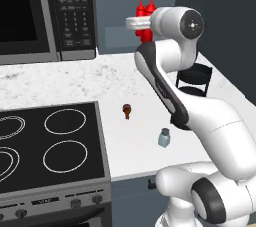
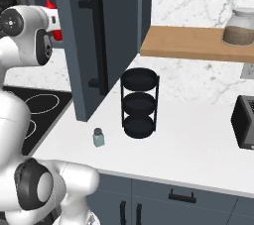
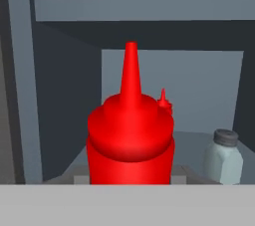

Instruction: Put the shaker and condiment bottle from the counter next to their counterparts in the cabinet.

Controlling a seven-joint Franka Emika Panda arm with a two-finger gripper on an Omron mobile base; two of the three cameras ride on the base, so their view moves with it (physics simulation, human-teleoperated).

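Note:
My gripper (image 1: 142, 26) is raised at the mouth of the dark blue-grey cabinet (image 1: 120, 1), reaching toward a red condiment bottle (image 3: 130, 135) that stands upright on the shelf. In the hand view it looms just in front of the jaws. Its counterparts stand inside: the nozzle of a second red bottle (image 3: 163, 101) peeks out behind it, and a pale grey-capped shaker (image 3: 223, 160) sits to the right. In the left base view the two red bottles (image 1: 141, 10) (image 1: 151, 7) show side by side above the hand. The other shaker (image 1: 164, 137) (image 2: 98, 138) stands alone on the white counter (image 1: 125, 81).
The cabinet door (image 2: 106, 35) hangs open beside the arm. A black tiered rack (image 2: 140, 102) stands on the counter right of the shaker. A tiny brown knobbed piece (image 1: 127, 110) lies near the stovetop (image 1: 50, 141). The microwave (image 1: 45, 11) is left of the cabinet.

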